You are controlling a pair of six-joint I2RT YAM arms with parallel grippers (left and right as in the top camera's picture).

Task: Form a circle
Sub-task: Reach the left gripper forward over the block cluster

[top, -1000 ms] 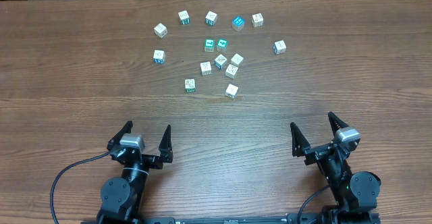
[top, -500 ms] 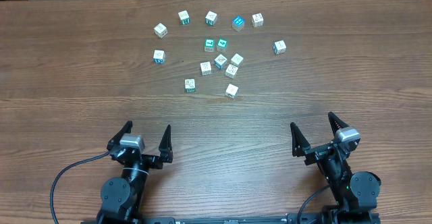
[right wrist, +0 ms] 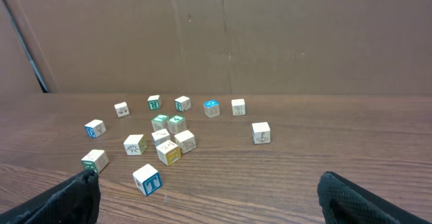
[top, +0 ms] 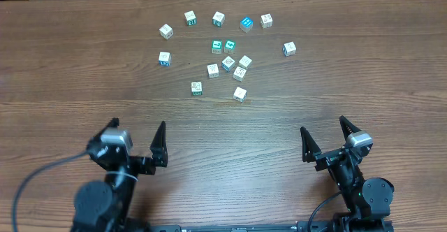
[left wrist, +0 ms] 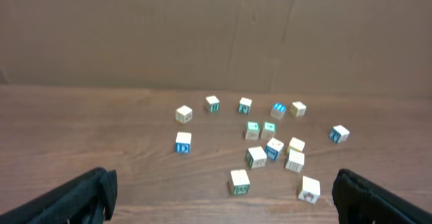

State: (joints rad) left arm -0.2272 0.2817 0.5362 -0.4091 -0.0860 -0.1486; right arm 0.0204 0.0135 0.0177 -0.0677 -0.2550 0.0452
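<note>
Left gripper (top: 137,128): low left near the table's front edge, jaws spread wide with nothing between them. In its wrist view both fingers (left wrist: 81,197) sit at the bottom corners, with two cubes on the table beyond showing between them. A black cable (top: 38,176) loops out leftward from the gripper.

Cubes (top: 228,64): scattered loose across the far centre of the table, well apart from both grippers and not lying as a ring.
- Far side: five cubes in a shallow arc, the fourth from the left blue-topped.
- One cube alone at the left (top: 164,58), another alone at the right (top: 289,48).
- Middle: two teal-topped cubes side by side. Just in front of them are four pale or blue-marked ones packed close, some possibly touching; overhead is too coarse to settle it.
- Nearest the arms: two more cubes, standing apart from each other.

Face marks are unreadable from overhead.

Right gripper (top: 323,128): low right, jaws apart and empty. A brown cardboard wall (right wrist: 270,35) stands behind the table.
</note>
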